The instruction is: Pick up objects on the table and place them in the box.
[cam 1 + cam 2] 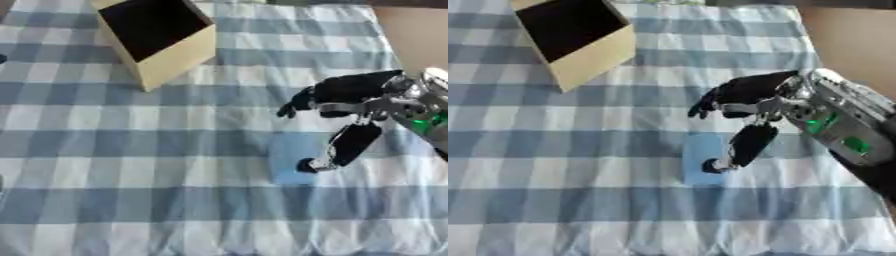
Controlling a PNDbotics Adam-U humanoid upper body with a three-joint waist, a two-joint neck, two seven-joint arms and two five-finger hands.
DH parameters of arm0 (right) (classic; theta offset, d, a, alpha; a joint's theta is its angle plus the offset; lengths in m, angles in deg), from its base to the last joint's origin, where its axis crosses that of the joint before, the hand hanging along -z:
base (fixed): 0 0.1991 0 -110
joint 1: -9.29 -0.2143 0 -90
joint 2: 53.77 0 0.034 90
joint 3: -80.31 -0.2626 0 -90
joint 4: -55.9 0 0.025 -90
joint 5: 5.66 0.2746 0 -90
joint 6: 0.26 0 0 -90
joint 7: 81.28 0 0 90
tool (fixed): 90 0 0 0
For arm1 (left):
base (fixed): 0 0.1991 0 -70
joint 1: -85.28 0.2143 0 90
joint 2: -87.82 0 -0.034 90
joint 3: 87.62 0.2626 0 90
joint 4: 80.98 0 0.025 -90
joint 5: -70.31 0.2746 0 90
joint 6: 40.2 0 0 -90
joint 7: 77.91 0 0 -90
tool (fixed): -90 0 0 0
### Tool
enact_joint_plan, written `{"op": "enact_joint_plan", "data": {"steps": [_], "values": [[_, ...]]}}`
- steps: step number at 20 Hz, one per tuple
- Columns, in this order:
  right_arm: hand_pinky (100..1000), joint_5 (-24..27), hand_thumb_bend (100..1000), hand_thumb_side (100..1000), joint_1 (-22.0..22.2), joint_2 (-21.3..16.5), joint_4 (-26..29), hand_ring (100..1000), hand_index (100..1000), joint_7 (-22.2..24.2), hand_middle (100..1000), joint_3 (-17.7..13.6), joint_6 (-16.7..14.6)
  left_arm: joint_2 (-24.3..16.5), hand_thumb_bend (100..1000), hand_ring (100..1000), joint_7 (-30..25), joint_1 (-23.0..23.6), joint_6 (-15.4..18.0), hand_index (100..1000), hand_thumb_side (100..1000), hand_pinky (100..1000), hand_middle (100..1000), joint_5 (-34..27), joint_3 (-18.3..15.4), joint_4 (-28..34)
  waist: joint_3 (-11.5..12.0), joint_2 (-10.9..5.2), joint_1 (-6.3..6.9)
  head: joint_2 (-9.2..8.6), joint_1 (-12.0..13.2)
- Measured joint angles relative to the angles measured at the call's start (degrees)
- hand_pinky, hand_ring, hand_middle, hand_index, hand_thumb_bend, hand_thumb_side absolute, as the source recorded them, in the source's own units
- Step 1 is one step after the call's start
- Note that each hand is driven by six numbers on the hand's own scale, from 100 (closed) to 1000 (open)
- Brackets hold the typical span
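One right hand, fingers apart, seemingly touches a blue object; box well apart.

I count one box, one light blue flat object, one hand, one checked cloth
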Motion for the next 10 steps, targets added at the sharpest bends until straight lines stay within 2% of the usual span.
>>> {"op": "enact_joint_plan", "data": {"steps": [10], "values": [[866, 4.2, 399, 595, 0.4, -1.4, 5.2, 889, 969, 1.4, 814, -1.6, 2.1, 0.0, 340, 655, -0.3, 0.8, -0.4, 814, 790, 593, 744, 0.1, 0.0, 0.0, -0.7, -0.89, -0.87, 0.87, 0.6]]}}
